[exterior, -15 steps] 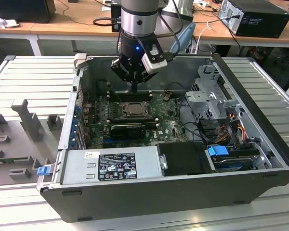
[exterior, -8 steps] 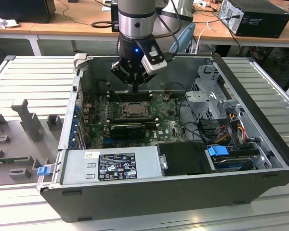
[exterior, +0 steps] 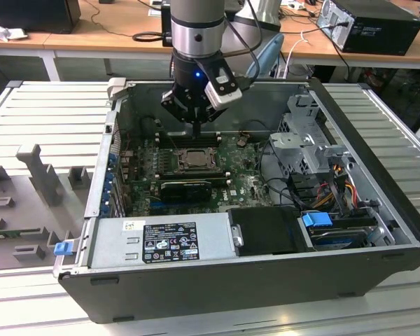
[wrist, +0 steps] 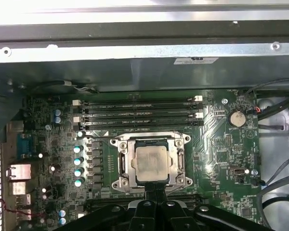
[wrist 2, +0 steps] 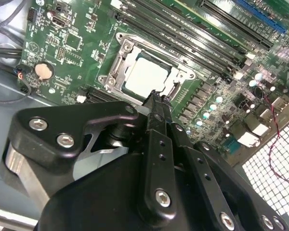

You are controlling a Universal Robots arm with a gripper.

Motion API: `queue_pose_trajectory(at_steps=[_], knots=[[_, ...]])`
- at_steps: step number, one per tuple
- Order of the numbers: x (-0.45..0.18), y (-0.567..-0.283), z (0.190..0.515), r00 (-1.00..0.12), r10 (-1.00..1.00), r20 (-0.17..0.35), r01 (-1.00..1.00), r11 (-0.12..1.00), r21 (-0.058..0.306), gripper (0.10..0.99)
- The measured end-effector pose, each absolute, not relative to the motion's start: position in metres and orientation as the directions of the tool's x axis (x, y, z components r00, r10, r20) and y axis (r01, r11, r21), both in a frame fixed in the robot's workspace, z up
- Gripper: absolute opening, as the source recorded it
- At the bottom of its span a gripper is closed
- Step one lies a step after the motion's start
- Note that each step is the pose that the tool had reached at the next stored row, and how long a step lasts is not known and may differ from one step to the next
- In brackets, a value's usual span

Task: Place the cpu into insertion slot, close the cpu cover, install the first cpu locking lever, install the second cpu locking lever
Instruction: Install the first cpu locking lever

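Observation:
The cpu [wrist: 151,162] lies flat in the insertion slot [exterior: 194,159], its silver-grey top showing through the square opening of the cpu cover [wrist: 121,164]. The cover lies down over the chip [wrist 2: 144,77] with its silvery frame [wrist 2: 116,72] around it. A thin wire lever [wrist: 96,136] runs along the socket's edge by the memory slots. My gripper [wrist: 155,186] hangs just above the socket's rim, fingers pressed together with nothing between them. Its tips [wrist 2: 156,99] hang in the air above the socket. In the exterior view the gripper [exterior: 196,130] is over the back of the socket.
The motherboard sits in an open computer case [exterior: 378,147]. Long black memory slots [wrist: 139,111] run beside the socket, and a black graphics card [exterior: 185,187] lies on its other side. A power supply [exterior: 161,241], drive cage [exterior: 304,150] and cables [exterior: 336,182] fill the rest.

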State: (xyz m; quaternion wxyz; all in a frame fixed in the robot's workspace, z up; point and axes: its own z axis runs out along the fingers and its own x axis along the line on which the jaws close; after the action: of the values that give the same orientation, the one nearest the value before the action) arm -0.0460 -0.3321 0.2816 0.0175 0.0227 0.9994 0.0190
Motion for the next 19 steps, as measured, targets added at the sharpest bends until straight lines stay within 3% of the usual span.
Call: queue_pose_trajectory(at_steps=[19], knots=[[-0.106,-0.328,0.266,-0.999,-0.001,-0.036,-0.002,0.999,0.039,0.106]])
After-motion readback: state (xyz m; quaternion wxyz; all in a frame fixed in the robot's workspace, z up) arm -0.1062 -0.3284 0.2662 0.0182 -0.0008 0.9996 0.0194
